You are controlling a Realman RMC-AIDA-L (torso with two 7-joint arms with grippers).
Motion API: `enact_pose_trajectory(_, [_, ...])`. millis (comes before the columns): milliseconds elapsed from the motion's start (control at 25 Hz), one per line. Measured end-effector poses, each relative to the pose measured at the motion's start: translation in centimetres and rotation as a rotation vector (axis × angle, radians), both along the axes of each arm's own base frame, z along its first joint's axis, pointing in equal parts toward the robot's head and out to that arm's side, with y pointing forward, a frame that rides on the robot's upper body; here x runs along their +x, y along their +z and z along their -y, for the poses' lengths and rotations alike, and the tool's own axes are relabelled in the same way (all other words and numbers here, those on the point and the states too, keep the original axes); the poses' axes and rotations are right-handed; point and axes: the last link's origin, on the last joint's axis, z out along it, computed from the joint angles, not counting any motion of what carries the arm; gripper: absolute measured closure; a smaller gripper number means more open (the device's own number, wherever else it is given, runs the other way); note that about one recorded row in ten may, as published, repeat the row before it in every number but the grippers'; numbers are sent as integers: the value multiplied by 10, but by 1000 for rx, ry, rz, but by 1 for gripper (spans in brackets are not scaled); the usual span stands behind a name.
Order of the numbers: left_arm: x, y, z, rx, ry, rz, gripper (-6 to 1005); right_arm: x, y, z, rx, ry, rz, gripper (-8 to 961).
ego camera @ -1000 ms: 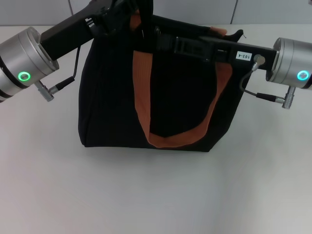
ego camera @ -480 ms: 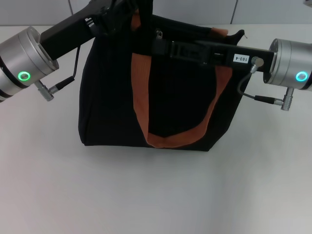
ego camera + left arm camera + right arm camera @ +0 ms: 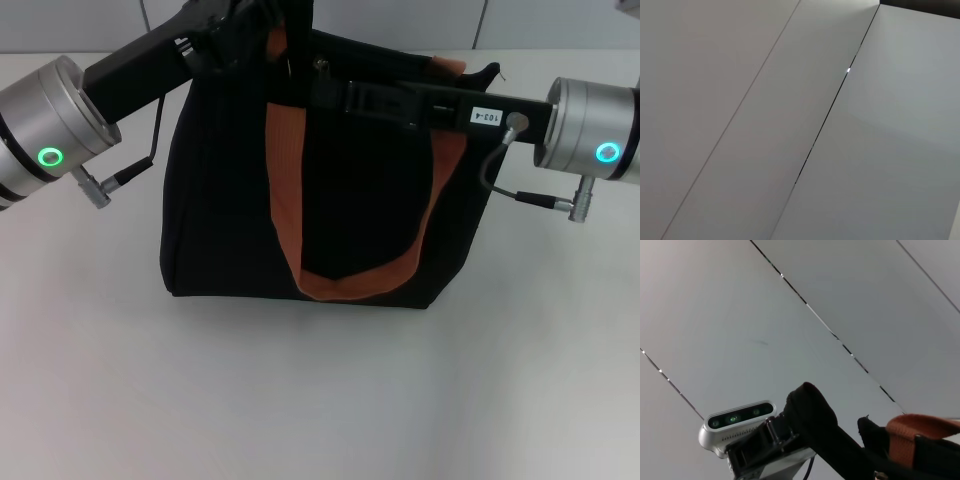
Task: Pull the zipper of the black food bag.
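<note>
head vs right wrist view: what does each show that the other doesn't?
Head only: the whole boxy black fabric food bag on the white table, the small silver zipper pull at its top edge, both arms reaching over it, and the right gripper near the pull.

Right wrist only: the left arm's wrist camera.

Shared: the bag's top and its orange-brown webbing strap.

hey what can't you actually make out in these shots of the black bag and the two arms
- Left pincer: black on black at the black food bag's top corner in the head view; it most likely grips the bag.
- Right pincer: same view, its tips merge with the dark top edge.
- Zipper: a small silver glint, too small to judge.
- Left wrist view: only pale panels, no bag.
- Right wrist view: bag cut off by the edge.
</note>
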Motion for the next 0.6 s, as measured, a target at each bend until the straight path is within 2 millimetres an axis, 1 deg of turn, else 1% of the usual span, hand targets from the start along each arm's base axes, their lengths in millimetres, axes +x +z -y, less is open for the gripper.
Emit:
enact_pose_trajectory(320, [-2,-2,1,-6,9,2,951,-3,-2,-2,2,6,10,533])
enact_pose_trajectory(600, [-3,-1,1,-4,12,3,950,-6,-9,-2,-14,23,43,697])
